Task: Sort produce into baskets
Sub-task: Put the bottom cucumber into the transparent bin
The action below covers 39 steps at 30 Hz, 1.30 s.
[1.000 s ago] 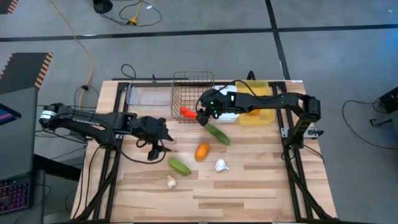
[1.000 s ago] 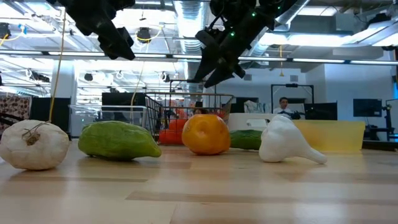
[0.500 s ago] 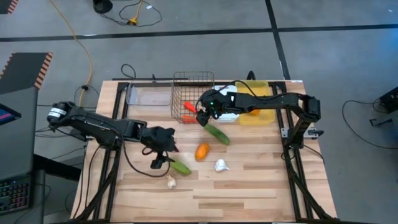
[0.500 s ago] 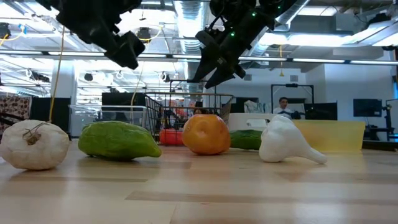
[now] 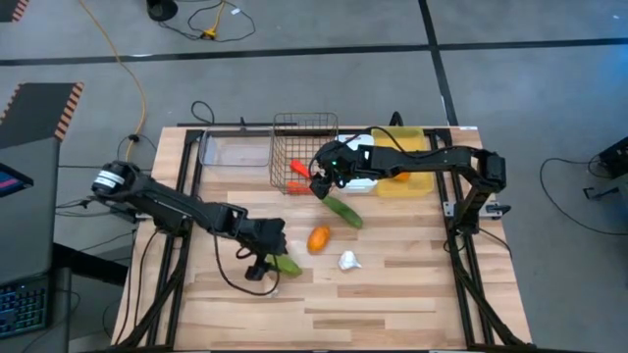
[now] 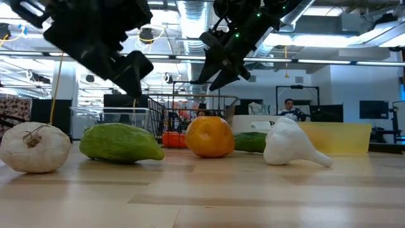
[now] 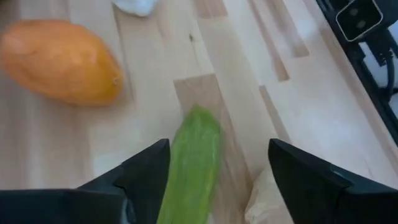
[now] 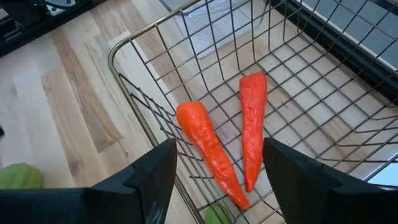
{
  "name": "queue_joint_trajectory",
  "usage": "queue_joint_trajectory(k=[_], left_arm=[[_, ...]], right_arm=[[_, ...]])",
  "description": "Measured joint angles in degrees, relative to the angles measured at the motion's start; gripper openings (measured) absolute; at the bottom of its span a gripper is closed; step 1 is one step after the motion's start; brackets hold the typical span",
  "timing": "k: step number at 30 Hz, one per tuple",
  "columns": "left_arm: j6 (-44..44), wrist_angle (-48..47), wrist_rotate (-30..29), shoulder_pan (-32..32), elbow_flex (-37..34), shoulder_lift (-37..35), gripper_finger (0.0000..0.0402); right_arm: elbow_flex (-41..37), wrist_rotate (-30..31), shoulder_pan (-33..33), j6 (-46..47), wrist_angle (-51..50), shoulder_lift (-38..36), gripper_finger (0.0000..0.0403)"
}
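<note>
Two orange-red carrots (image 8: 211,149) lie in the dark wire-mesh basket (image 5: 302,149) — right gripper (image 5: 319,186) beside its rim, jaws apart, empty. Left gripper (image 7: 214,180) hovers — fingers spread around the green cucumber (image 7: 193,158) on the wooden table (image 5: 412,294).

We see the left arm (image 5: 186,208) has stretched out across the table from its earlier spot near the left edge. Its gripper (image 5: 263,263), which hung clear of the produce 1 second ago, now sits over the near cucumber (image 5: 286,263), fingers (image 7: 144,176) spread to either side of it. In the low view the gripper (image 6: 131,71) has dropped lower and moved closer, hanging above that cucumber (image 6: 120,143).
</note>
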Motion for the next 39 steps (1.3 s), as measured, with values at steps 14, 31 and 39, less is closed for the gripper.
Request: queue_joint_trajectory(k=[14, 31, 39], left_arm=[[2.89, -1.35, -3.54, -0.67, 1.30, 8.57, 0.0309], [7.13, -4.40, -7.96, -0.64, 0.99, 10.13, 0.0249], [7.28, -4.43, -7.96, -0.36, 0.99, 10.11, 0.0158]], right_arm=[[0.00, 0.00, 0.00, -0.04, -0.18, 0.00, 0.0265], [-0.07, 0.00, 1.41, -0.98, -2.61, -2.75, 0.0265], [-0.07, 0.02, 5.25, -1.01, -10.94, -9.60, 0.0265]])
